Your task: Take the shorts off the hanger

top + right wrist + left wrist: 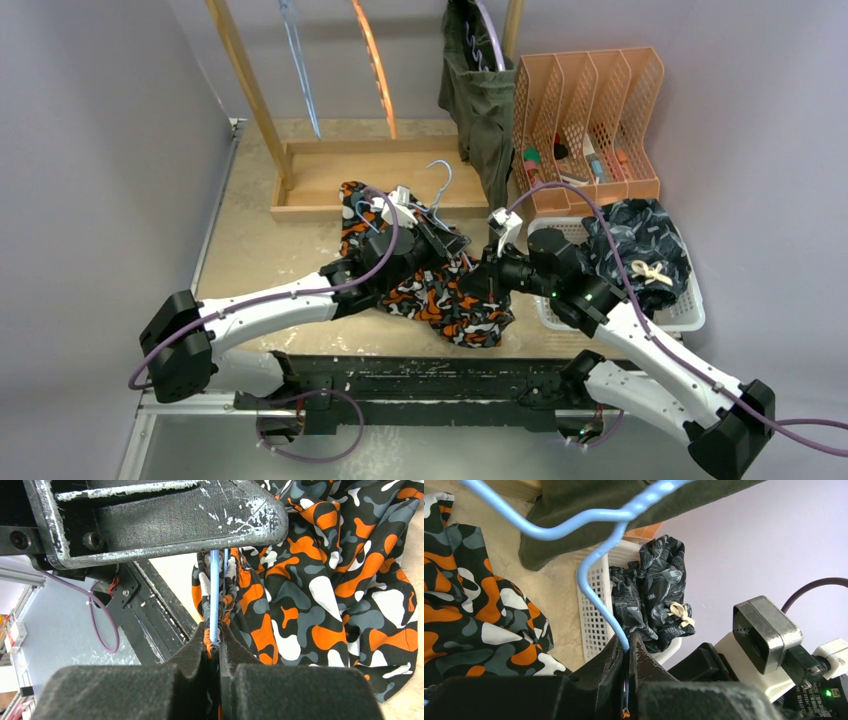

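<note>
On the beige table [250,250], the left gripper [628,647] is closed on the thin blue wire hanger [574,524], and the right gripper [216,640] pinches the elastic waistband of the soft blotchy shorts [325,580].

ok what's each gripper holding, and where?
The left gripper pinches the blue hanger on its wire. The right gripper pinches the orange-patterned shorts at the waistband, with the hanger wire.

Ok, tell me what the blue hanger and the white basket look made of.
The thin light-blue hanger: likely coated wire, smooth and glossy, bent in tight curves. The white lattice basket: seemingly moulded plastic, matt, with a regular grid of holes.
</note>
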{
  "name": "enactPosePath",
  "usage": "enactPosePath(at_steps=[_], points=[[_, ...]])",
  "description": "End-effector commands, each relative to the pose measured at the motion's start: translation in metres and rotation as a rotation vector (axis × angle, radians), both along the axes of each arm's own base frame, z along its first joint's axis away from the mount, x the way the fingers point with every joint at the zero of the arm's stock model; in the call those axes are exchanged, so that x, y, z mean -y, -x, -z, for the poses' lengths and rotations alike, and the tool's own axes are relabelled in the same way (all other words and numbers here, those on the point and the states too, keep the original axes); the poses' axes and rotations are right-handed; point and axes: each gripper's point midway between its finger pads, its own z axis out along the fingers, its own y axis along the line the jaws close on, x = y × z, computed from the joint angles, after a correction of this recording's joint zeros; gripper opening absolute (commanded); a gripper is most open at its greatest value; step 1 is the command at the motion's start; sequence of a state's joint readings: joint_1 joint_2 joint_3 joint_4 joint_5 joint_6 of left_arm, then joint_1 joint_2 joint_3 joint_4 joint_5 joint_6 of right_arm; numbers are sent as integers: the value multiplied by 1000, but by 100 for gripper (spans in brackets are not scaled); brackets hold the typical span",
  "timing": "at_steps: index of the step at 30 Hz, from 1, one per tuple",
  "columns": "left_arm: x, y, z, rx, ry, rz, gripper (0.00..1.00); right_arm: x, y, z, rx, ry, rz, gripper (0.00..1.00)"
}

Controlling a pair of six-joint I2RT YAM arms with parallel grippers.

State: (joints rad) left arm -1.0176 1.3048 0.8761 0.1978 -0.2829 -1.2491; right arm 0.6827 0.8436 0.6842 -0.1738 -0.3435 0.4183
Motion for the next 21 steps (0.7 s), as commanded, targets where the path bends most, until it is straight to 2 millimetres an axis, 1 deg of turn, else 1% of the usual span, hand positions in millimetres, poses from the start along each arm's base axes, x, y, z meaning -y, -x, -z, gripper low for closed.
enactPosePath(at_steps=[1, 4, 5, 8, 10, 12, 16, 17, 18, 21], points=[[-2, 1, -30, 44, 69, -3, 0, -2, -8, -26, 85, -27, 9, 0], [-8, 0, -27, 36, 50, -24, 0, 5, -15, -31, 114, -13, 57, 0], [-11, -2, -22, 29, 29, -41, 0, 4, -15, -32, 112, -11, 52, 0], [-25, -5, -18, 22, -13, -93, 0, -1, -11, -28, 81, 4, 12, 1], [-32, -6, -19, 27, -17, -117, 0, -3, -8, -20, 41, 21, -10, 8], [-39, -6, -18, 21, -23, -142, 0, -8, -2, -19, 17, 8, -51, 19], [-51, -7, -6, -19, -45, -192, 0, -19, 16, -34, 24, -80, -156, 40], [-53, -6, -5, -26, -41, -200, 0, -19, 19, -35, 23, -81, -172, 44], [-55, -7, -3, -29, -43, -209, 0, -17, 21, -37, 28, -77, -178, 45], [-59, -8, -3, -30, -51, -224, 0, -12, 24, -32, 17, -44, -178, 45]])
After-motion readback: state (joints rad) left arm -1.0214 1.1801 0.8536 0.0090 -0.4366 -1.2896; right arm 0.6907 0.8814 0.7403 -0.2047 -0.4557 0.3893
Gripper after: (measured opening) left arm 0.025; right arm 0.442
